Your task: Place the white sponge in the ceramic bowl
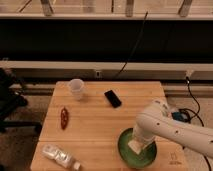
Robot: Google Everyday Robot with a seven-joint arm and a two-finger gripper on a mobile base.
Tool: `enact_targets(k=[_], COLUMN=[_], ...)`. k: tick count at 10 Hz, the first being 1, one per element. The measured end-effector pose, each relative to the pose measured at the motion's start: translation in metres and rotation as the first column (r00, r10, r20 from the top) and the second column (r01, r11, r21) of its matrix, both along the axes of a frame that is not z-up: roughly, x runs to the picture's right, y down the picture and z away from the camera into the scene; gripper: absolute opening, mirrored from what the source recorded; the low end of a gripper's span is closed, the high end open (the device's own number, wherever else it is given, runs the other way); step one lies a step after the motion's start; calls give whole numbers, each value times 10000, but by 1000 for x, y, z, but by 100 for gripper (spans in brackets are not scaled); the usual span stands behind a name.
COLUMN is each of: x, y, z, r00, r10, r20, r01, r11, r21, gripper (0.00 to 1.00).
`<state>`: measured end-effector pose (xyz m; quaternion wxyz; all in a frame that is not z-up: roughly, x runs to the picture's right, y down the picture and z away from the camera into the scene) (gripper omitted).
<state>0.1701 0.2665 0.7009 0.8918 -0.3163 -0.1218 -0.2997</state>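
The ceramic bowl (125, 149) is green and shallow and sits on the wooden table near its front right corner. My gripper (137, 144) hangs from the white arm (165, 125), which reaches in from the right, and it is above the bowl. A pale cream block, the white sponge (133, 147), shows at the gripper's tip, against the green of the bowl. The arm hides the right part of the bowl.
On the table (95, 130) there is a translucent plastic cup (76, 88) at the back left, a black phone (113, 98) at the back middle, a reddish-brown item (64, 118) at the left and a clear plastic bottle (59, 156) at the front left. A dark chair (10, 102) stands left of the table.
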Motion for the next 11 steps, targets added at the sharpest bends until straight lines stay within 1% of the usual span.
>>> enact_targets(k=[7, 8, 9, 11], x=[2, 2, 3, 6], y=[1, 1, 1, -6], z=[1, 1, 1, -5], r00=[10000, 10000, 10000, 10000], r10=[25, 40, 63, 68], r20=[31, 33, -54, -35], r01=[-25, -40, -62, -67], r11=[10000, 10000, 9999, 9997], r21=[30, 49, 159, 223], gripper=[80, 80, 80, 80])
